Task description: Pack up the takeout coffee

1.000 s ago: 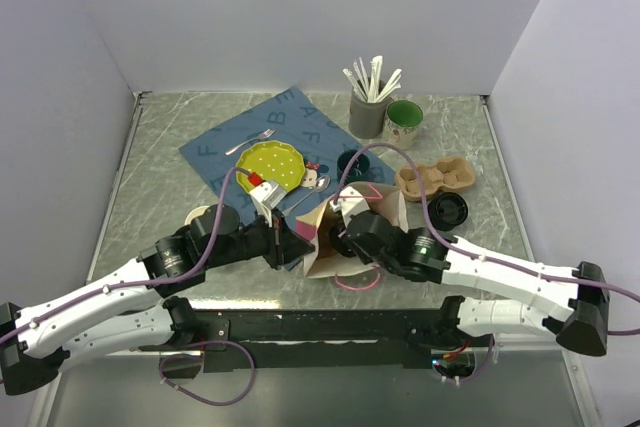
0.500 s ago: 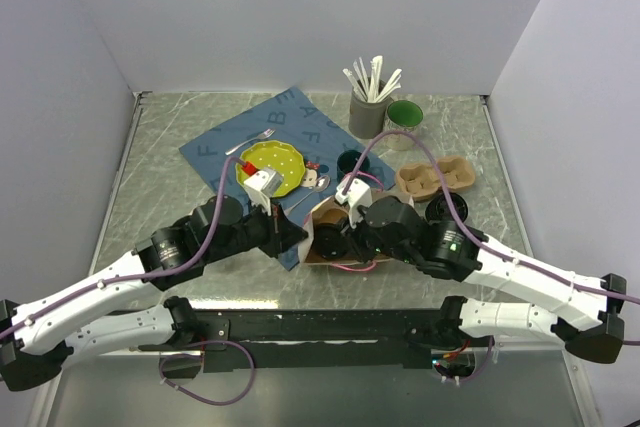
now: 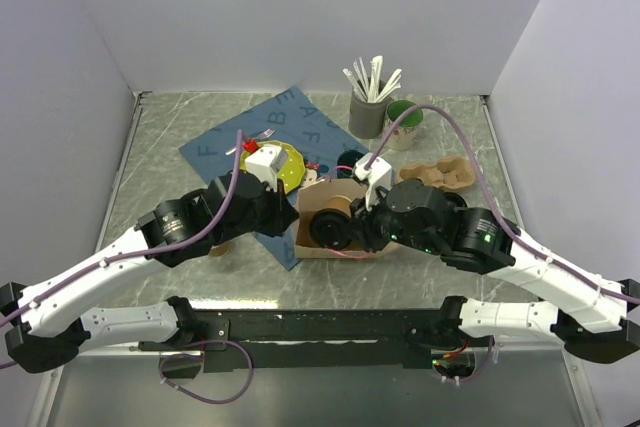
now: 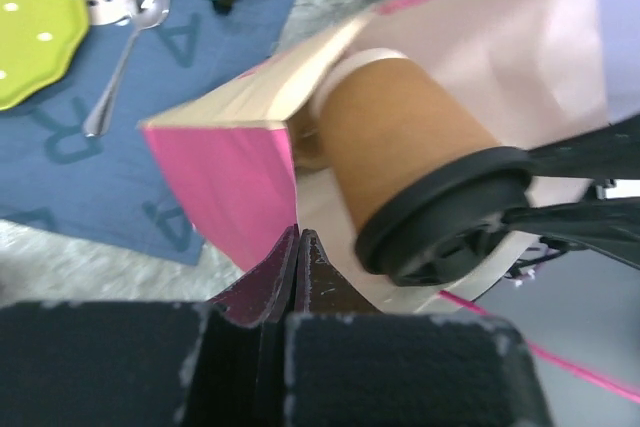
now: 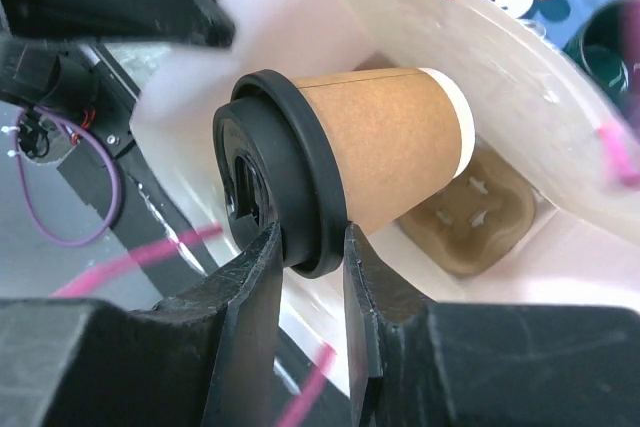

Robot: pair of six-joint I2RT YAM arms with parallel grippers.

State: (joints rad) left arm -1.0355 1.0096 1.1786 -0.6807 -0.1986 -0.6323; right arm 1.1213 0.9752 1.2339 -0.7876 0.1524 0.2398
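- Top external: the left gripper (image 3: 288, 221) is pinching the near-left edge of the paper bag (image 3: 345, 187), its jaws pressed together on the paper.
- Top external: the right gripper (image 3: 347, 232) is clamping the takeout coffee (image 3: 333, 215) by its black lid. The cup is being held tilted in the bag's mouth, near the table's middle.
- Top external: a pulp cup carrier (image 3: 440, 175) is sitting right of the bag. A green mug (image 3: 403, 123) and a grey straw holder (image 3: 367, 112) are standing at the far side. A yellow-green plate (image 3: 283, 162) is lying on a blue placemat (image 3: 300, 122).
- Left wrist: the left gripper (image 4: 298, 244) is holding the bag's (image 4: 230, 177) pink edge with no gap showing between its fingers. The coffee (image 4: 410, 137) is being held just right of it, lid towards the camera. A spoon (image 4: 125, 62) is lying on the placemat (image 4: 100, 167).
- Right wrist: the right gripper (image 5: 308, 244) is gripping the lid rim between narrowly parted fingers. The coffee's (image 5: 385, 152) base is pointing into the bag (image 5: 420, 27).
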